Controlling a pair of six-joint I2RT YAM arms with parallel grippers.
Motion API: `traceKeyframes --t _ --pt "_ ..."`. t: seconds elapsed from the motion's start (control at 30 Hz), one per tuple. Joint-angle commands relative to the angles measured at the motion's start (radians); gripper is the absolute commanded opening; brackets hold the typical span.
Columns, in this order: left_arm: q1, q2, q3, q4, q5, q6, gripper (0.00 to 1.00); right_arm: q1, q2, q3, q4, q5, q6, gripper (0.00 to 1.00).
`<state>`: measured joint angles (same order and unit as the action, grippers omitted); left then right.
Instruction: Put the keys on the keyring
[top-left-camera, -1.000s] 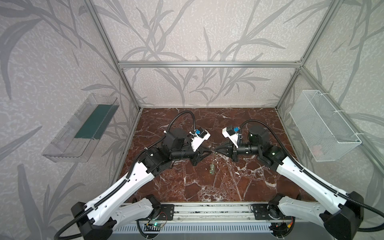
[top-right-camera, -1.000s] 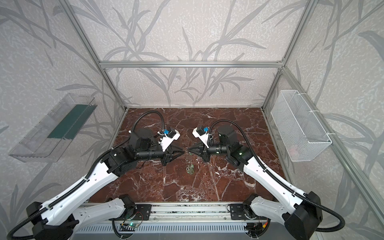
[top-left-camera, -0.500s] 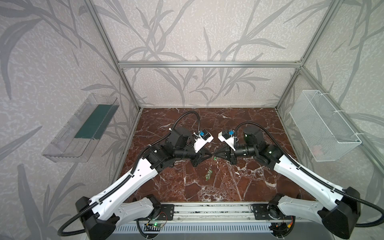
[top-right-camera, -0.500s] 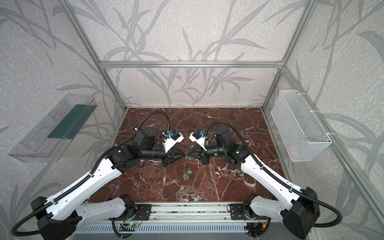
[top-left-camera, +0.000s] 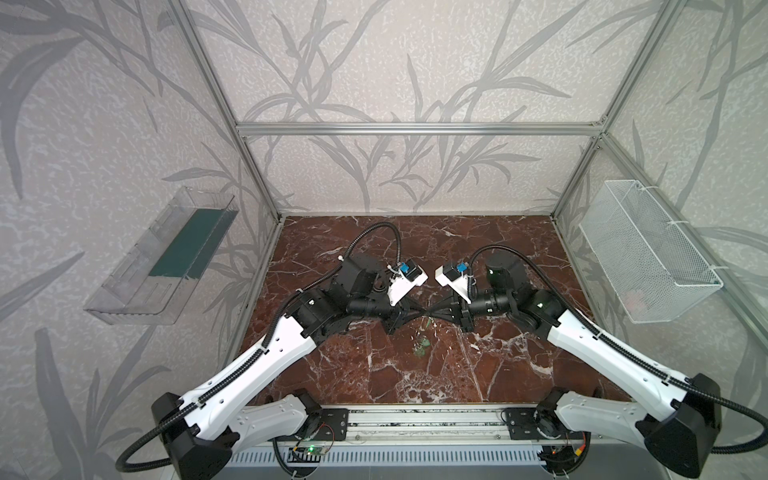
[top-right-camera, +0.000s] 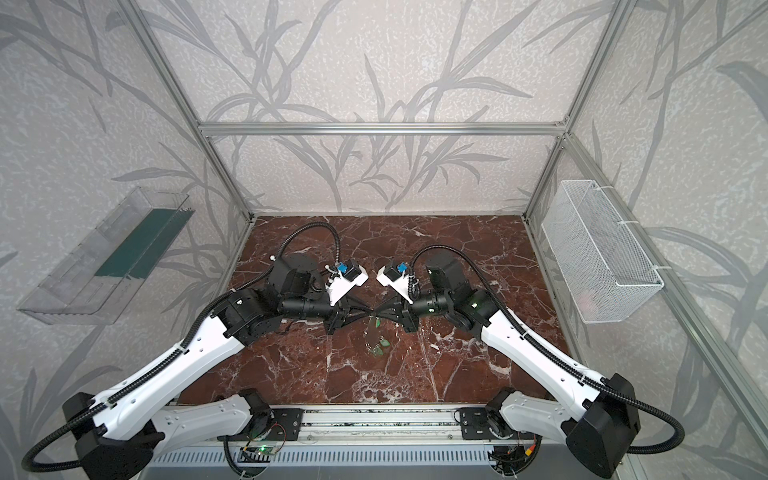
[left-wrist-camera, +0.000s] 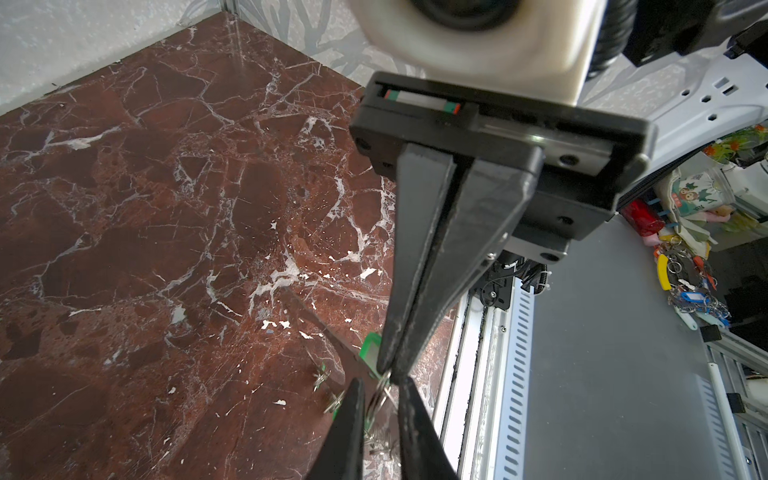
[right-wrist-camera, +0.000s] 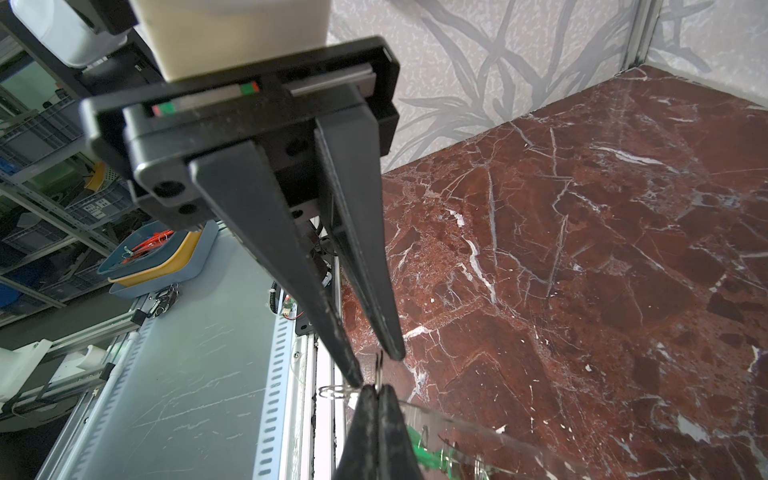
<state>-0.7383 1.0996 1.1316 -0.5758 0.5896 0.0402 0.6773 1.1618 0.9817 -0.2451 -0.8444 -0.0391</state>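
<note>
Above the middle of the marble floor my two grippers meet tip to tip. My right gripper (right-wrist-camera: 376, 395) (top-left-camera: 431, 312) is shut on a small metal ring (right-wrist-camera: 379, 372). That ring stands up between the fingers of my left gripper (left-wrist-camera: 380, 384) (top-left-camera: 419, 313), which are narrowly open around it. Beside the right fingers hangs the keyring (right-wrist-camera: 457, 428), a pale flat plate. The keys (right-wrist-camera: 419, 451), with their green tags, dangle under it. In both top views the green tags (top-left-camera: 423, 345) (top-right-camera: 380, 347) hang just below the fingertips.
A white wire basket (top-left-camera: 648, 253) hangs on the right wall and a clear plastic tray (top-left-camera: 162, 257) on the left wall. The metal base rail (top-left-camera: 424, 424) runs along the front edge. Both arms' cables arch over the floor behind the grippers.
Both arms have moved toward each other until their fingertips meet around the ring. The left jaws have narrowed slightly. The green-tagged keys have shifted a little beneath them.
</note>
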Motion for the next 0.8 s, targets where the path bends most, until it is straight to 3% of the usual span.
traceKeyframes --t 0.0,0.4,0.77 --pt "0.002 0.012 0.027 -0.007 0.045 0.035 0.15 0.007 -0.012 0.038 0.023 -0.036 -0.006 0.00" --pt "0.003 0.031 0.032 -0.038 0.094 0.048 0.15 0.008 -0.026 0.029 0.041 -0.047 0.002 0.00" --pt "0.002 0.009 0.023 -0.059 0.042 0.061 0.14 0.005 -0.033 0.023 0.049 -0.042 0.003 0.00"
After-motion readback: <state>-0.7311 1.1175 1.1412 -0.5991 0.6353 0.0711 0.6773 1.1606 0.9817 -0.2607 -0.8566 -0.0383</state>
